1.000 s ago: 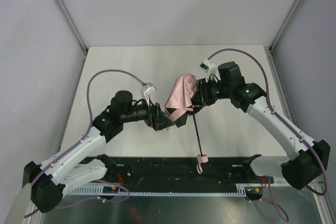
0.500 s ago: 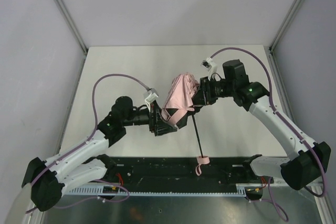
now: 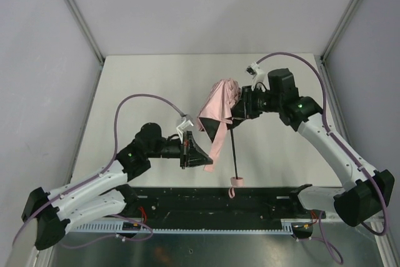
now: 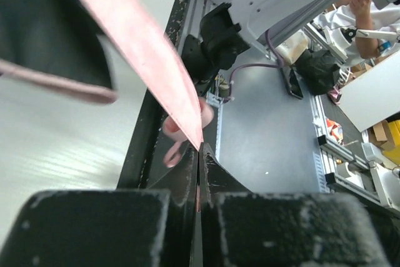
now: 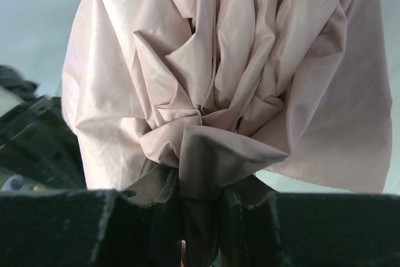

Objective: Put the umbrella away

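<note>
The umbrella point(image 3: 220, 103) is a bunched pale pink bundle held above the table's middle. Its thin black shaft point(image 3: 234, 151) runs toward the near edge and ends in a small pink handle point(image 3: 237, 182). My right gripper point(image 3: 240, 105) is shut on the gathered fabric point(image 5: 219, 60), which fills the space between the right gripper's point(image 5: 201, 186) jaws. A narrow pink fabric strip point(image 3: 215, 148) hangs from the bundle. My left gripper point(image 3: 204, 159) is shut on the strip's lower end. In the left wrist view the strip point(image 4: 137, 35) runs down into the shut left gripper point(image 4: 200, 154), with the handle point(image 4: 206, 115) behind it.
A black rail point(image 3: 187, 201) runs along the table's near edge, between the two arm bases. The pale table point(image 3: 156, 85) is bounded by grey walls at the back and on both sides. Purple cables point(image 3: 140, 98) loop over each arm.
My left gripper drew back toward the near edge and shut on the pink strip, which now hangs stretched from the bundle. The right gripper moved the umbrella slightly back and up.
</note>
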